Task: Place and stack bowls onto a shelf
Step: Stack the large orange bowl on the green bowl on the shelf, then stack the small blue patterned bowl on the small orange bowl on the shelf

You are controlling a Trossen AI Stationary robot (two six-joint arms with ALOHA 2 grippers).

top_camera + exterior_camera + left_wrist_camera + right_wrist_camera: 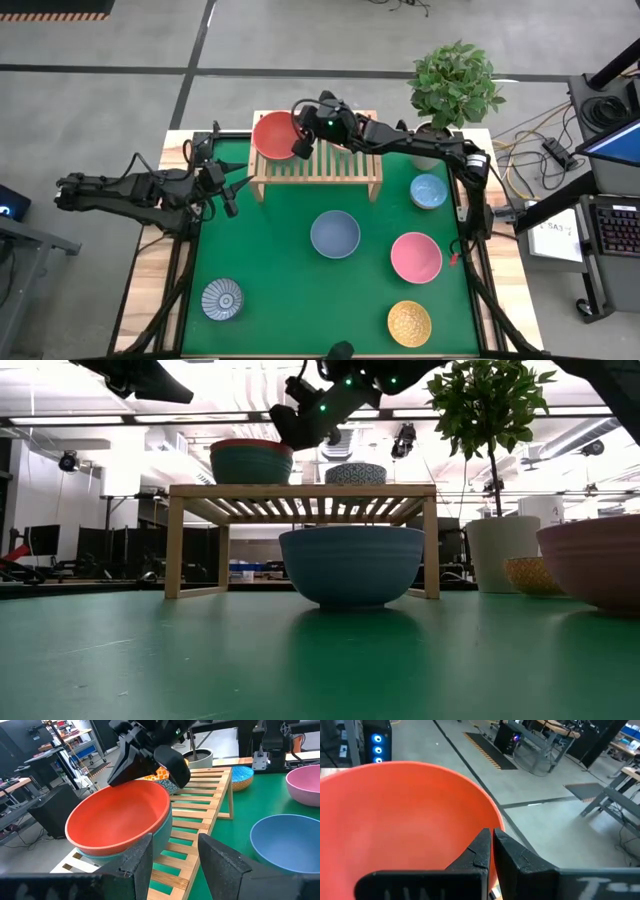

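The right gripper (299, 136), clamped on the red bowl (273, 134)'s rim, nests it into the green bowl (250, 464) on the shelf (330, 170). The left gripper (226, 191) waits open beside the shelf, empty.

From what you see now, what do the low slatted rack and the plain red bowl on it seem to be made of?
The low slatted rack: likely light unfinished wood or bamboo, pale matte slats. The plain red bowl: smooth, uniform colour with soft sheen, probably plastic or glazed ceramic; I cannot tell which.
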